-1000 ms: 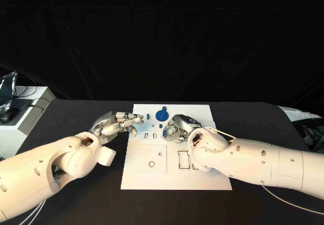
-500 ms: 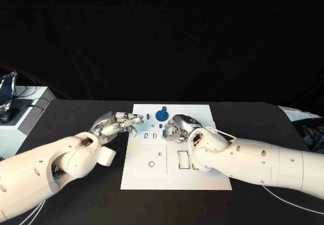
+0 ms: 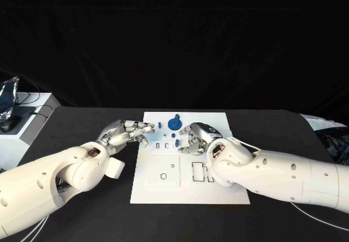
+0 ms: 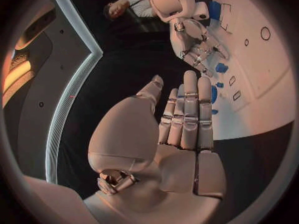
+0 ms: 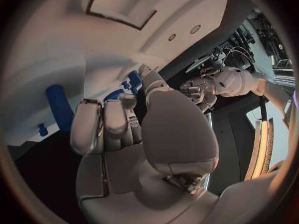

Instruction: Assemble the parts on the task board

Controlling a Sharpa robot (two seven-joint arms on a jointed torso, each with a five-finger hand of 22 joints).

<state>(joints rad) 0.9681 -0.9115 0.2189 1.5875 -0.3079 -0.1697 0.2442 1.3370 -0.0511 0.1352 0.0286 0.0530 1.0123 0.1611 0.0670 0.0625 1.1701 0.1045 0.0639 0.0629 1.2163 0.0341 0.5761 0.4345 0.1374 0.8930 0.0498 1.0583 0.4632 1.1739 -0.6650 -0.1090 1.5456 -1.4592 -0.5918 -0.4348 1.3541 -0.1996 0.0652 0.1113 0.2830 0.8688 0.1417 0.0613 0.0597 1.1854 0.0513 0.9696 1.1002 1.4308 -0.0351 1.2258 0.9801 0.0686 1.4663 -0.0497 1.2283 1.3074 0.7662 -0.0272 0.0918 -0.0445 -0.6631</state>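
Note:
The white task board (image 3: pixel 190 194) lies in the middle of the black table. A round blue part (image 3: pixel 174 122) stands near its far edge, with small blue parts (image 3: pixel 166 135) in front of it. My right hand (image 3: pixel 195 137) hovers over the board's far half, fingers curled in with nothing visible between them. A small blue part (image 3: pixel 177 143) lies right beside its fingertips; the right wrist view has blue parts (image 5: pixel 132 79) past the thumb and a blue bar (image 5: pixel 59 107) on the board. My left hand (image 3: pixel 127 132) sits at the board's left edge and holds nothing, its fingers (image 4: pixel 190 114) stretched out.
The board has a square recess (image 3: pixel 164 170) and narrow rectangular slots (image 3: pixel 197 171) in its near half. A pale stand with dark gear (image 3: pixel 21 126) is at the table's left end. Cables and cloth (image 3: pixel 327 132) lie at the right end.
My right hand and forearm have shifted slightly to the right over the board. The blue part by its fingertips stays put. The left hand has not moved.

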